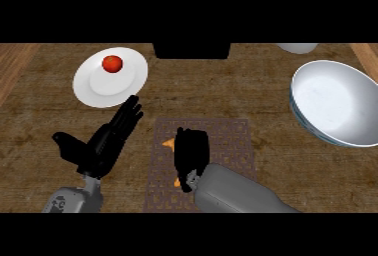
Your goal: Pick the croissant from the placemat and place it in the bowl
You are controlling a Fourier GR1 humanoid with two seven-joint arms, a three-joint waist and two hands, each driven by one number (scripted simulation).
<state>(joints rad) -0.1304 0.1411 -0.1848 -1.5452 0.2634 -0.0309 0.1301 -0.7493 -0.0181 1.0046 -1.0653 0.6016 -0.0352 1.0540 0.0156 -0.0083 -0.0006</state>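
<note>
My right hand [190,152] sits curled over the croissant [169,144] on the placemat [236,131]; only orange tips show, so I judge it pinched. It should be light, flaky, crushable, best held across its middle. Left hand [111,137] rests spread; bowl [334,102] waits right
</note>
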